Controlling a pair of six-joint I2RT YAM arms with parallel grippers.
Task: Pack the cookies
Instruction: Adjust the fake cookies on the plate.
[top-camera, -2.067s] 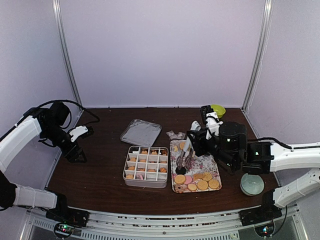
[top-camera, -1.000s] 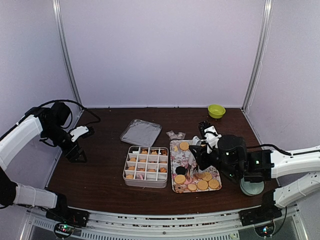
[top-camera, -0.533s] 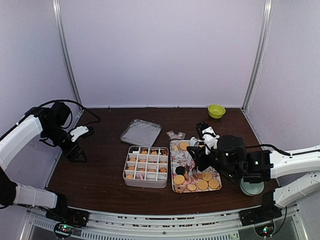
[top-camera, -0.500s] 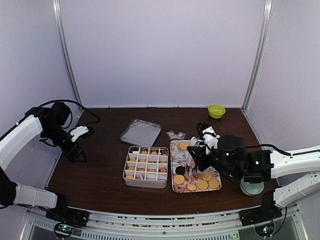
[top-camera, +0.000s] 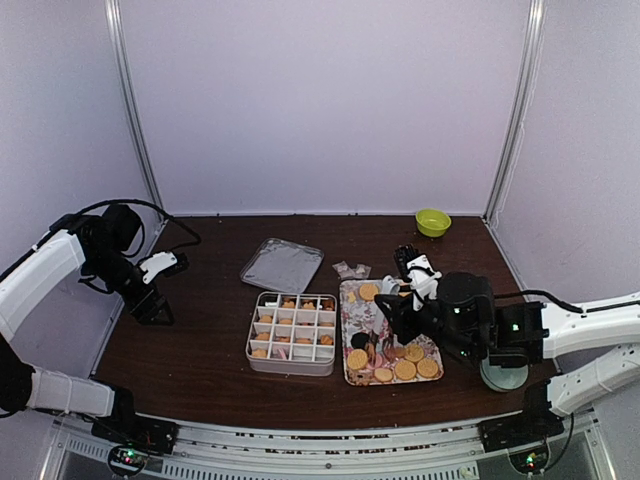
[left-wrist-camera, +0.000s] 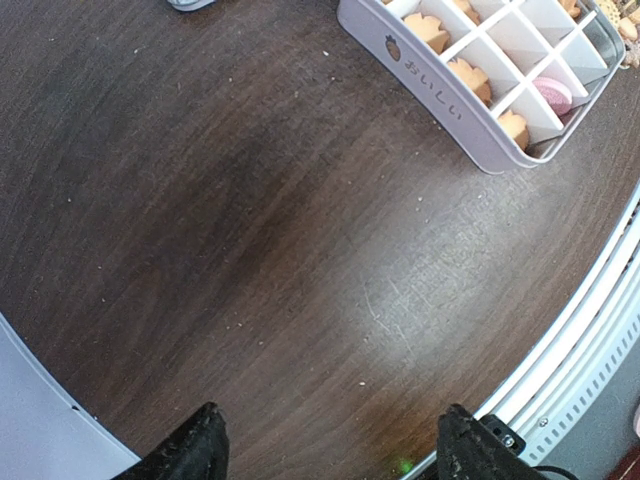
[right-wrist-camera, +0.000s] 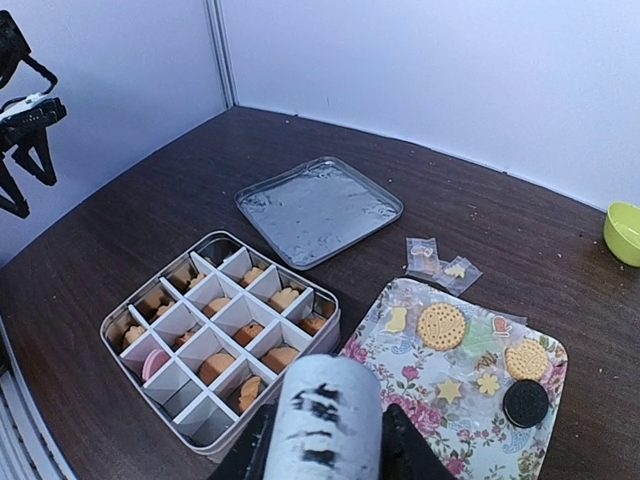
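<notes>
The cookies (top-camera: 405, 369) are split between two places: a cluster of golden rounds lies at the near end of the floral tray (top-camera: 352, 312), with two more golden rounds and a dark one towards its far end, and others sit in the compartments of the white divided box (top-camera: 291, 359) just left of the tray. Most compartments hold a golden piece, a pink one lies in a near-left cell, and a few near cells are bare. The right gripper (top-camera: 388, 322) hangs well above the middle of the tray. In the right wrist view its dark fingers (right-wrist-camera: 400, 452) press on either side of a pale, scuffed rounded piece that looks like the end of the metal tongs (right-wrist-camera: 320, 415); the working tips of the tongs cannot be made out. The left gripper (left-wrist-camera: 330, 450) is well away at the left side of the table (left-wrist-camera: 250, 250), its jaws spread wide over bare wood with nothing between them. The box's metal lid (top-camera: 282, 265) lies flat beyond the box. Small clear packets (top-camera: 350, 270) rest just past the tray. A green bowl (top-camera: 433, 221) stands in the far right corner, and a pale dish (top-camera: 503, 374) sits near the right arm.
</notes>
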